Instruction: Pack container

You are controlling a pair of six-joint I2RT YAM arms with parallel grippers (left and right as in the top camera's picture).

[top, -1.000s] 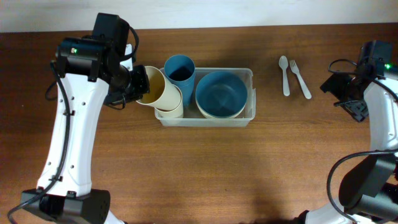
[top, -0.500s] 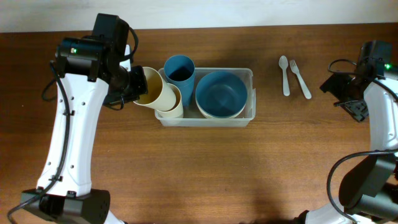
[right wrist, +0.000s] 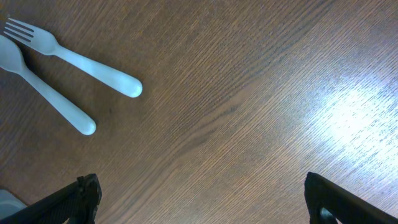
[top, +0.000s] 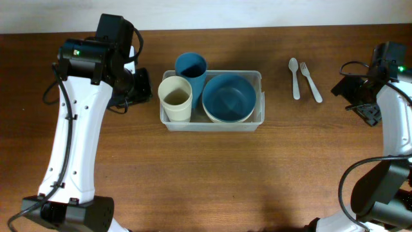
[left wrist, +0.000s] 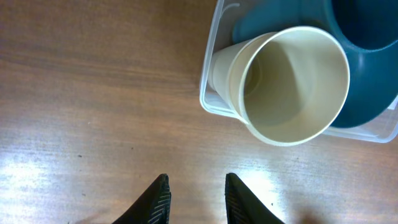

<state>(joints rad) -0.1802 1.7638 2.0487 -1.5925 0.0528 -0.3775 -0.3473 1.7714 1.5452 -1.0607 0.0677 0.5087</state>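
1. Container (top: 212, 126) is sitting near the centre of the table (top: 212, 187), slightly toward 12 o'clock.
2. Inside, a cream cup (top: 175, 96) is standing at the 9 o'clock end, a blue cup (top: 190, 67) at 11 o'clock, and a blue bowl (top: 228, 96) is filling the 3 o'clock half.
3. Left gripper (left wrist: 196, 186) is hovering just beside the 9 o'clock wall, fingers parted, grasping nothing.
4. Spoon (top: 294, 77) and fork (top: 311, 82) are lying at 3 o'clock, apart from the rim.
5. Right gripper (right wrist: 205, 199) is hanging beyond them, fingers spread wide, grasping nothing.
6. Open room is stretching across the table toward 6 o'clock.
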